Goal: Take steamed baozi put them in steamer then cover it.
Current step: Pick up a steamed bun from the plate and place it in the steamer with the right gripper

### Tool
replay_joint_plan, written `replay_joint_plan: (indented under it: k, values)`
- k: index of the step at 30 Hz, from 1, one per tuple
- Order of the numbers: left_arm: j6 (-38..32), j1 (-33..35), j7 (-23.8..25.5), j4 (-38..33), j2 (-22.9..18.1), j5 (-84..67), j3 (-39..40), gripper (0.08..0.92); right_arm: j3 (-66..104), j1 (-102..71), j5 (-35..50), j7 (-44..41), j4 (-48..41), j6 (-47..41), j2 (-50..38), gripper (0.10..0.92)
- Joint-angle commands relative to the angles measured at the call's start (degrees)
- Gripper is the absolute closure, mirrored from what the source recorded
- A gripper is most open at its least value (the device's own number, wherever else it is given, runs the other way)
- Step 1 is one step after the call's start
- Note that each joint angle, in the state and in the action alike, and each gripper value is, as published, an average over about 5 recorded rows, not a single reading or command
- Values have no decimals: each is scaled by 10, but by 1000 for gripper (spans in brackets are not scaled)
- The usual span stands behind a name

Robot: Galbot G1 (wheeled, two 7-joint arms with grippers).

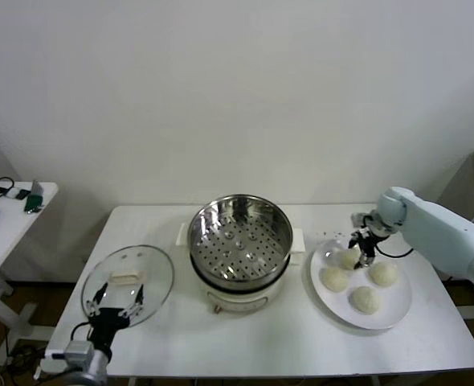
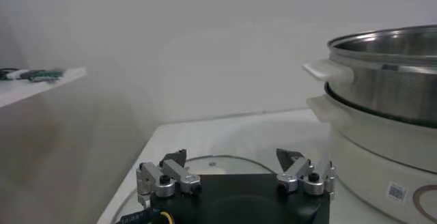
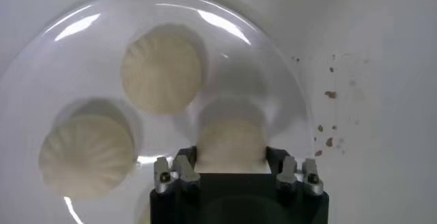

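Right wrist view: the right pincer [image 3: 232,151] has its fingers against both sides of one baozi [image 3: 231,145] on the white plate [image 3: 273,75], at the steamer's [image 1: 240,241] three o'clock. The left pincer [image 1: 115,302] hovers wide open and empty above the glass cover [image 1: 129,283], at the steamer's eight o'clock.

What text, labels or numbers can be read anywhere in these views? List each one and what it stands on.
No text can be read in any view.
A small square code label on the steamer, on its white base: too small and blurred to read.
A round ring mark beside that label: a shape only, no letters visible.
The cover, white plate and steamed baozi carry no markings.
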Motion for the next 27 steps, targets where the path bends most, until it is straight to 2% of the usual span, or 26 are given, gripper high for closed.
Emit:
replay_joint_plan:
  k: [1, 8, 14, 18, 22, 27]
  values:
    - [-1, 0, 0, 1, -1, 1, 1, 177, -16, 31, 4, -1, 21, 5, -7, 355]
    - [0, -1, 0, -2, 2, 1, 1, 177, -209, 271, 90, -15, 100, 76, 7, 355]
    - [0, -2, 0, -6, 8, 1, 0, 177, -263, 427, 144, -15, 159, 202, 74, 355]
    - [-1, -4, -1, -4, 9, 1, 1, 177, -264, 475, 136, -18, 230, 261, 120, 355]
    - [-2, -7, -1, -2, 8, 2, 3, 177, -263, 474, 109, -3, 305, 273, 162, 355]
    - [-1, -8, -1, -3, 8, 3, 1, 177, -262, 426, 40, 20, 331, 283, 195, 355]
